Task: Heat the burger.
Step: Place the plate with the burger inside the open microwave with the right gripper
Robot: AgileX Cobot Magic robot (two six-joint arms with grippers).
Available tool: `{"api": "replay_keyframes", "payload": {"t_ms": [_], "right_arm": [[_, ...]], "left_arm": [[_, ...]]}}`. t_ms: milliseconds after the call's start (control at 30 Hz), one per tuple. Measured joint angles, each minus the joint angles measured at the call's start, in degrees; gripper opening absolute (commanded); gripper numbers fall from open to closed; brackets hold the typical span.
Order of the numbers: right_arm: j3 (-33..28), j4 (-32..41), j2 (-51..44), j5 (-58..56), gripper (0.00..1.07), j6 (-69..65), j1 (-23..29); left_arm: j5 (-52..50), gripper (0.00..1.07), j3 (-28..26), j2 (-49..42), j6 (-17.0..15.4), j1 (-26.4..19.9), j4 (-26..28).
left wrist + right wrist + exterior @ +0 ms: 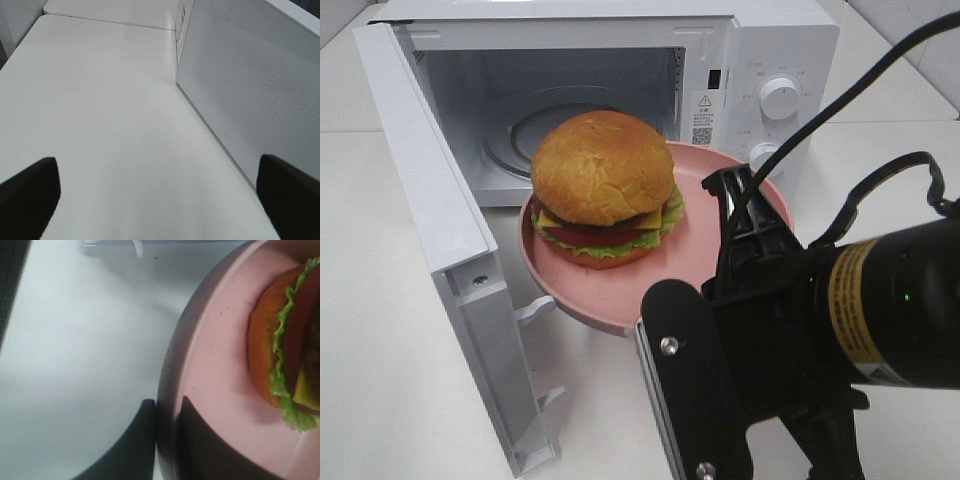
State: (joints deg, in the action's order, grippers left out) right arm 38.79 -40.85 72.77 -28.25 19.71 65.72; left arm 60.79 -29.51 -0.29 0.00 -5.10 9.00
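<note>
Right gripper [166,407] pinches pink plate [215,355] rim; left gripper [157,165] gapes; microwave sticker [703,115] illegible.

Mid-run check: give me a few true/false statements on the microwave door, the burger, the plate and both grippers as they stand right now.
1. The door of the microwave is open. True.
2. The burger is inside the microwave. False: it sits on the pink plate, in front of the opening.
3. The right gripper is shut on the plate's rim. True.
4. The left gripper is gripping the door. False: its jaws stand open with only the table between them, beside the door's outer face.
</note>
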Motion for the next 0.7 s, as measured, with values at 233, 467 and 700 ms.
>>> {"api": "replay_keyframes", "payload": {"t_ms": [233, 467, 700], "right_arm": [[-0.23, -0.17, 0.06, 3.84, 0.03, 5.39, -6.13], [-0.34, -0.86, 1.26, 10.08, 0.03, 9.0, -10.26], [-0.34, -1.09, 4.24, 12.83, 0.03, 9.05, -11.69]], "left_arm": [[0.0, 1.02, 0.0, 0.0, 0.0, 0.0, 0.0], [0.0, 1.02, 0.0, 0.0, 0.0, 0.0, 0.0], [0.0, 1.02, 0.0, 0.0, 0.0, 0.0, 0.0]]}}
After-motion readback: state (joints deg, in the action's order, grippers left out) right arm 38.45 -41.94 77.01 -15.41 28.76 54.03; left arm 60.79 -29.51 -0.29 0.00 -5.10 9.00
